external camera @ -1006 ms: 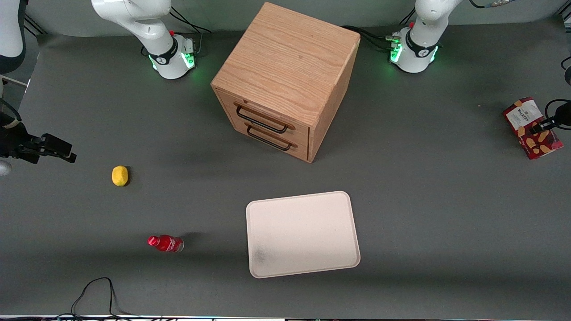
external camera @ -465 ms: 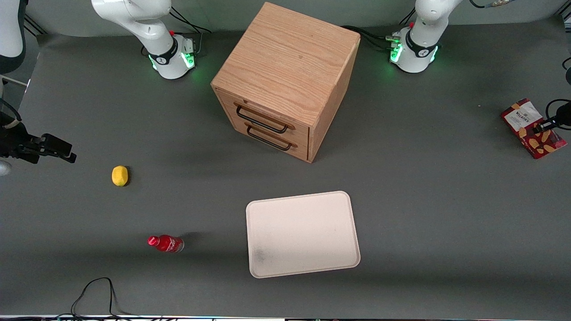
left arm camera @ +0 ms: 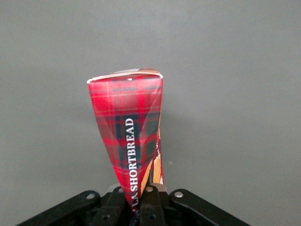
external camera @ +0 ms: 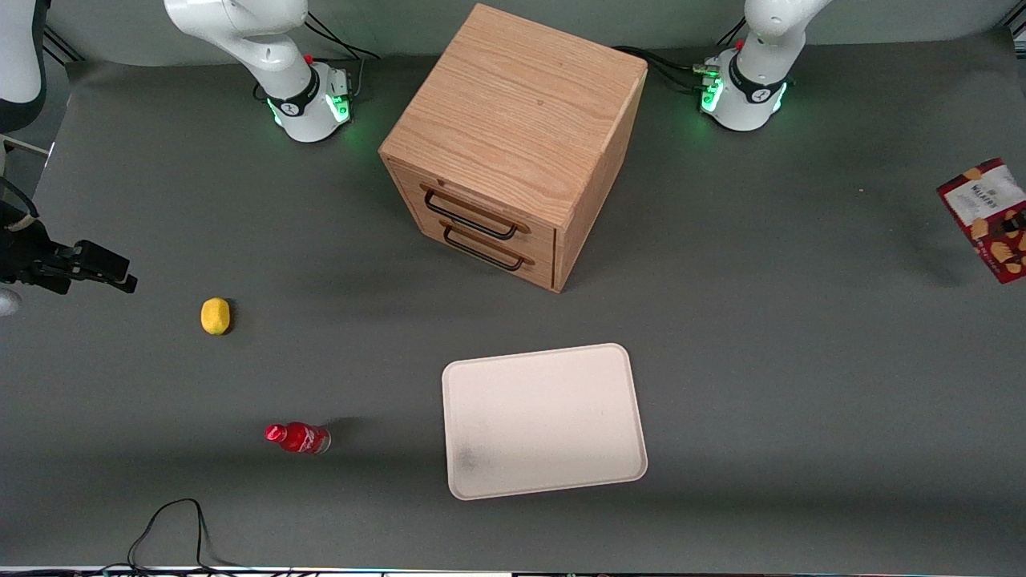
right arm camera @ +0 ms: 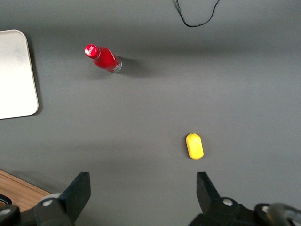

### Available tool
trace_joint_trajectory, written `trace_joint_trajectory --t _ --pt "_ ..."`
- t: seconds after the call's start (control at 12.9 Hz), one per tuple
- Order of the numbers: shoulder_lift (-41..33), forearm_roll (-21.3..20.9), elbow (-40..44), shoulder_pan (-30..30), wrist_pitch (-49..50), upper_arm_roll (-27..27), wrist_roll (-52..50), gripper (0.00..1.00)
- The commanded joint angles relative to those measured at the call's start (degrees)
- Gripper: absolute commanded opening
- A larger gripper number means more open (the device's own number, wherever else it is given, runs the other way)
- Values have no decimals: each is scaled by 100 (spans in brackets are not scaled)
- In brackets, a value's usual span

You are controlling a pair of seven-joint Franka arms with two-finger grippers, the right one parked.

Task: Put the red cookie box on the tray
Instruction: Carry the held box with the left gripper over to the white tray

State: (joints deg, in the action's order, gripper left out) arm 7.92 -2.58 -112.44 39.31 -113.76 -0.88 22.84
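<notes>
1. While the red cookie box [external camera: 990, 216] hangs clear of the table at the working arm's end, the gripper [left arm camera: 141, 200] is clamped on its lower edge — carton pinched between the fingers, plaid side showing in the wrist view.
2. Step in hand, as judged: carry phase; the lift appears done, placement not yet.
3. The tray [external camera: 617, 473] lies well apart from the box, nearer the front camera than the wooden drawer cabinet [external camera: 513, 136], with nothing on it.
4. Next move calls for a long traverse toward the tray, then lowering the box flat — the thin carton may swing in the grip.
</notes>
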Motion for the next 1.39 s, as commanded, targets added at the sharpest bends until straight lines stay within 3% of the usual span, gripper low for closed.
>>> trace_joint_trajectory --t 0.0,0.23,0.39,0.62,0.93,1.16,1.32 --pt "-317 -14 834 -326 1324 62 28 0" --pt "-318 -171 2073 -659 2697 53 -42 0" --pt "-318 -198 2488 -879 3086 53 -138 0" --pt "-257 -190 2709 -1406 3123 53 -647 0" --pt "-151 -120 2745 -2644 3105 -70 -2499 0" --pt "418 -67 3226 -3488 3079 -157 -3292 0" --pt "919 247 3587 -3876 3009 -245 -4011 0"
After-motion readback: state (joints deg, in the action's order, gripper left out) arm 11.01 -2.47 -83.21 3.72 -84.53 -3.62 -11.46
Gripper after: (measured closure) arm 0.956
